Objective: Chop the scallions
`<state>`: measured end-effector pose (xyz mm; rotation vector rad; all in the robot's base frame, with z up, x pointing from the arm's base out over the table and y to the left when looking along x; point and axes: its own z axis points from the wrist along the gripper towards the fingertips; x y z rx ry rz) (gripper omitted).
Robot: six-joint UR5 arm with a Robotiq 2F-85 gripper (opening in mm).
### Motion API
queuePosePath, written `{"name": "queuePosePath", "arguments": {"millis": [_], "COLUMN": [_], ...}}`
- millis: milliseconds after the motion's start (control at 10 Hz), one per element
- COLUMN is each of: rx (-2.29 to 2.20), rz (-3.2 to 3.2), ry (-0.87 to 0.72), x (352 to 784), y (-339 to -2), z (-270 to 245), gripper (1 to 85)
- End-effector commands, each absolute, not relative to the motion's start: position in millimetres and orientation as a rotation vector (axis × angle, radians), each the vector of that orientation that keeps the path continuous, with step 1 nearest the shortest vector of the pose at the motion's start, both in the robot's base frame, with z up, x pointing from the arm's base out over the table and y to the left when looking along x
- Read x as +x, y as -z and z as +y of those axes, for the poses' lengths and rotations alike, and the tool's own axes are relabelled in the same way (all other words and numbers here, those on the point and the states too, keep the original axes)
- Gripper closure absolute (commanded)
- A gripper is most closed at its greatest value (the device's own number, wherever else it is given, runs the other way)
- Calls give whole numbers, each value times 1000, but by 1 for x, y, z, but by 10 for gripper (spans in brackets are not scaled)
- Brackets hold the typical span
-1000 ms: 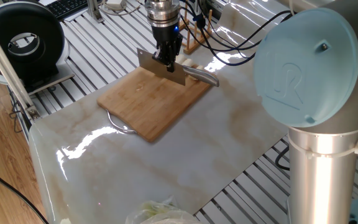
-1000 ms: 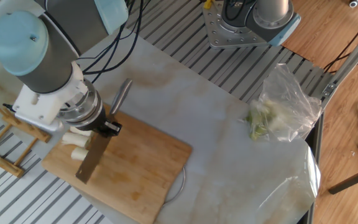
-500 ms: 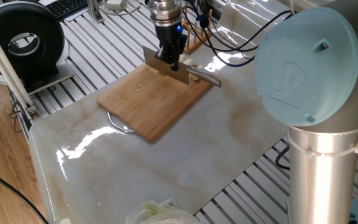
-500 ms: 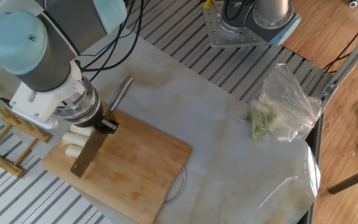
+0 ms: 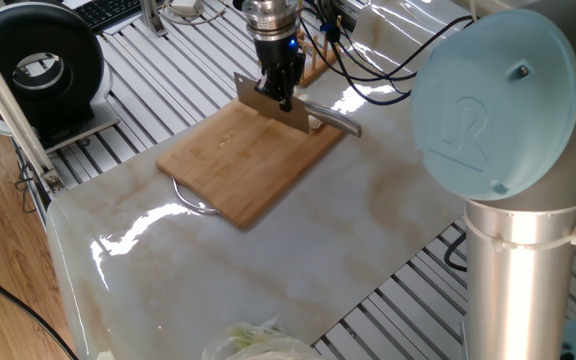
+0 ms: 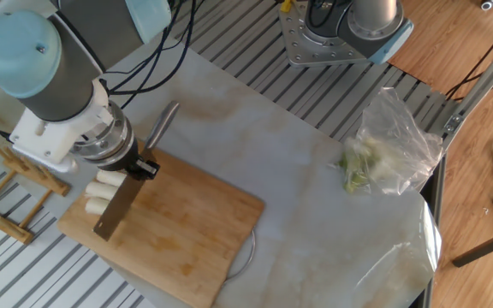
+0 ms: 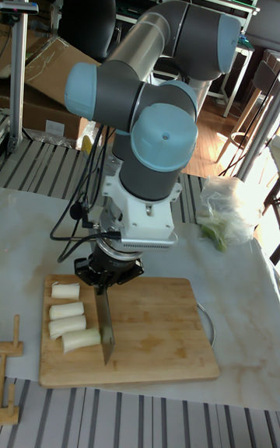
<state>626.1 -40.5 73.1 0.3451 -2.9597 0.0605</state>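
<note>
My gripper (image 7: 106,278) is clamped on the spine of a knife (image 7: 104,324), whose blade hangs edge-down over the left part of the wooden cutting board (image 7: 155,335). In the tall fixed view the blade runs front to back across the board, its tip near the front edge. The knife's metal handle (image 6: 163,126) sticks out behind my wrist, up and away over the marble tabletop (image 6: 298,197).

The scallions (image 7: 68,320) lie as four short pale chunks in a column on the board's left end, just beside the blade on its left side. The nearest chunk (image 7: 82,340) looks as if it touches the blade, though I cannot be sure from this angle. From the other fixed view only three chunks (image 6: 101,192) show, partly hidden behind my wrist.

A clear plastic bag of greens (image 6: 382,154) sits well apart on the tabletop, and a small wooden rack (image 6: 11,201) stands just off the board's end.
</note>
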Motion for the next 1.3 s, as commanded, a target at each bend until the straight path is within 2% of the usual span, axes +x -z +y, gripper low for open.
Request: {"name": "queuePosePath", "arguments": {"millis": [0,300,700,1200], "rx": [367,303,310,248], "rz": [-2970,-2998,-3046,-3057], "ry": [-45,35,-29,-13], "x": [626,629,645,647], "y": [-73,-70,-65,-67], "z": [-54,-41,-44,-45], "gripper": [843,843,843,843]}}
